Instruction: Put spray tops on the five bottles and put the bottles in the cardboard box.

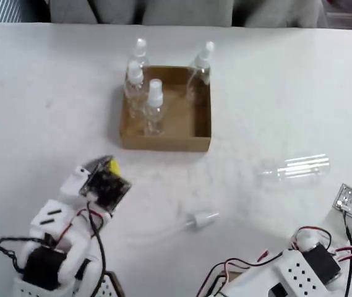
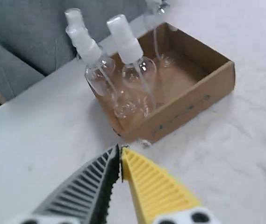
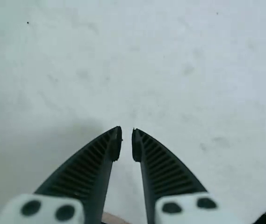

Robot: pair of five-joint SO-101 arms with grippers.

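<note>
A white table [image 1: 39, 93] was seen from above, with the box [image 1: 163, 143] set in the upper middle of the frame. The left arm [image 1: 52, 247] was folded in the lower left corner, the right arm [image 1: 299, 272] in the lower right.

Four bottles [image 1: 155, 102], each capped with a sprayer, were stood upright in the box, three toward its left side and one at its upper right corner. The fifth bottle [image 1: 296, 167], uncapped, was laid on its side at the right middle of the frame, well apart from the box. Its long axis ran nearly level across the frame, with the neck turned left.

The spray top [image 1: 201, 219] was laid flat in the lower middle, between the arms, and its thin tube [image 1: 157, 230] trailed left toward the left arm.

The left gripper [image 1: 104, 176] was placed below and left of the box, its black and yellow fingers pressed together on nothing. The right gripper [image 3: 126, 140] was pointed at bare table, its fingers drawn almost together with nothing held.

Four of the five bottles were judged done. The fifth bottle was judged nearer the right arm, up the frame from it. The spray top lay down and right of the left gripper. Because the tube pointed away from the neck, the top would have to be turned round before capping.
</note>
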